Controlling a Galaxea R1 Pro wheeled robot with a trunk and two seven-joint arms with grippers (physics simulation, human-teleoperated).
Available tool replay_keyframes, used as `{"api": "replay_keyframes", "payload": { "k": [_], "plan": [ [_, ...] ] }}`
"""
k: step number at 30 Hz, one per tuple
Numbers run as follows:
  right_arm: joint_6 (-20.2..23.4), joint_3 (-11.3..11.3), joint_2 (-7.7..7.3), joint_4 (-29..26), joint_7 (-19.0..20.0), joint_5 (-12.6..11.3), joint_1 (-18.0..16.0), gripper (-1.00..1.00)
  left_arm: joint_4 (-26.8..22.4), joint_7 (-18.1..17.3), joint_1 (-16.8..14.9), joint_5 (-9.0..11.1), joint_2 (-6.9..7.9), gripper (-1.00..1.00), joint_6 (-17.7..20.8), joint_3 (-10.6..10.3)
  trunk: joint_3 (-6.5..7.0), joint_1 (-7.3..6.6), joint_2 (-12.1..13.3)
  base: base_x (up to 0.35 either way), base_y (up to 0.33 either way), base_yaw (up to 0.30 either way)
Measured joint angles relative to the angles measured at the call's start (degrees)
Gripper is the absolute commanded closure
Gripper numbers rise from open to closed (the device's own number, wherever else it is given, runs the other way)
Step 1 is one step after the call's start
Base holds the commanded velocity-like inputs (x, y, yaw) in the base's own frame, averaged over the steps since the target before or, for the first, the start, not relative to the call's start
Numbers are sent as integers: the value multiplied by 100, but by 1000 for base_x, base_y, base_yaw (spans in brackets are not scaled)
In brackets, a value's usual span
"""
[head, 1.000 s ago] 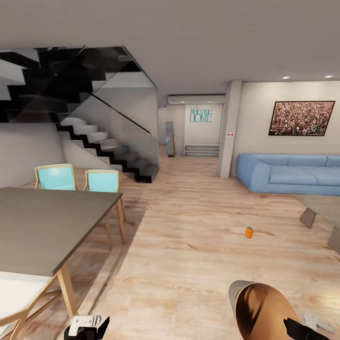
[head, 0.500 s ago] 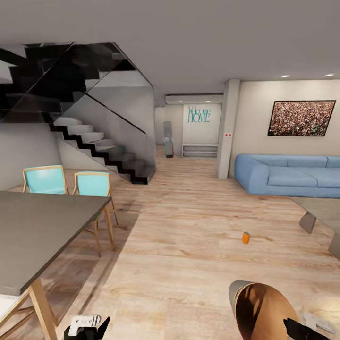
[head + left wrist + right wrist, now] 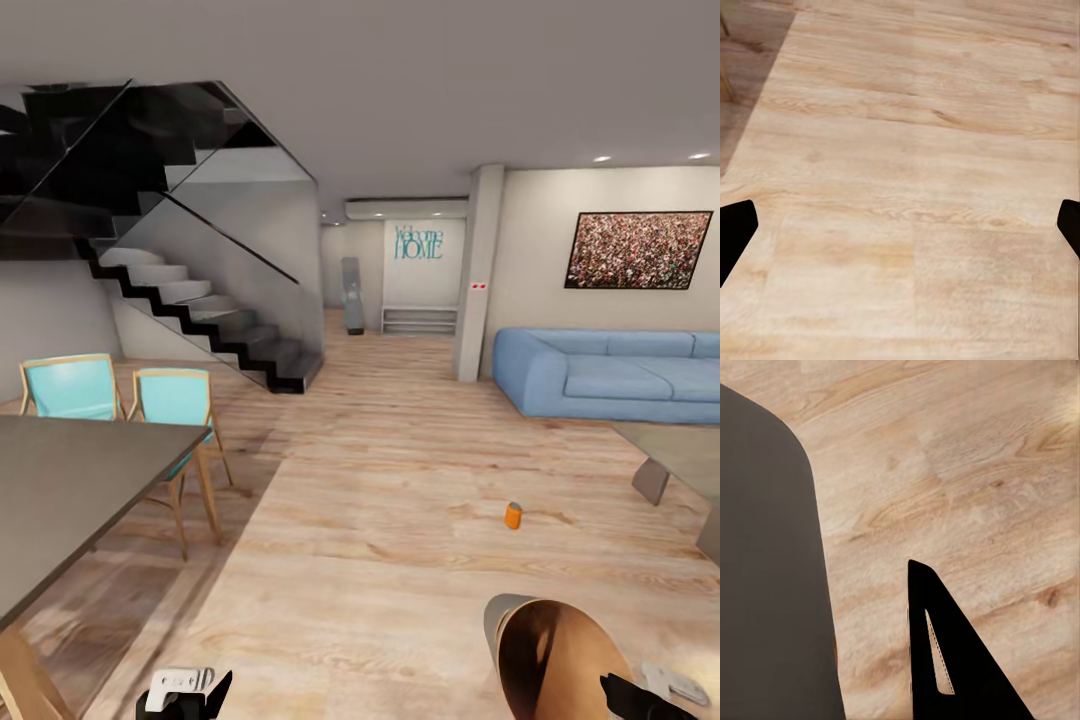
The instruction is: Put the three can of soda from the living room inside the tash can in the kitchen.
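Observation:
One orange soda can (image 3: pixel 513 515) stands upright on the wood floor right of centre in the head view, well ahead of me. The tash can (image 3: pixel 555 655) is tilted at the lower right, showing its coppery inside and pale rim. My right gripper (image 3: pixel 632 697) is shut on its near rim. In the right wrist view the bin's dark wall (image 3: pixel 765 570) lies beside one black finger (image 3: pixel 945 660). My left gripper (image 3: pixel 183 690) hangs low at the left, and its wide-apart fingertips (image 3: pixel 735 232) frame bare floor, so it is open. Other cans are out of view.
A grey dining table (image 3: pixel 60 490) with two teal chairs (image 3: pixel 170 400) fills the left. A black staircase (image 3: pixel 200 320) rises behind them. A light-blue sofa (image 3: pixel 610 375) lines the right wall, and a low grey table (image 3: pixel 680 450) juts in at the right. Open wood floor (image 3: pixel 380 520) runs between.
The camera has moved ahead and turned: table and chairs slid left, and the orange can sits lower in view. The bin and both grippers keep their places in the picture.

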Motion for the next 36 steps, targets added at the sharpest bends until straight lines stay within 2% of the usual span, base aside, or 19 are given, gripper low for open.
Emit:
{"api": "replay_keyframes", "payload": {
  "k": [36],
  "plan": [
    [-12,3,9,0,-3,2,0,100,9,9,0,-4,-2,-100,0,0,0,0,0,200,-265,0]
  ]
}}
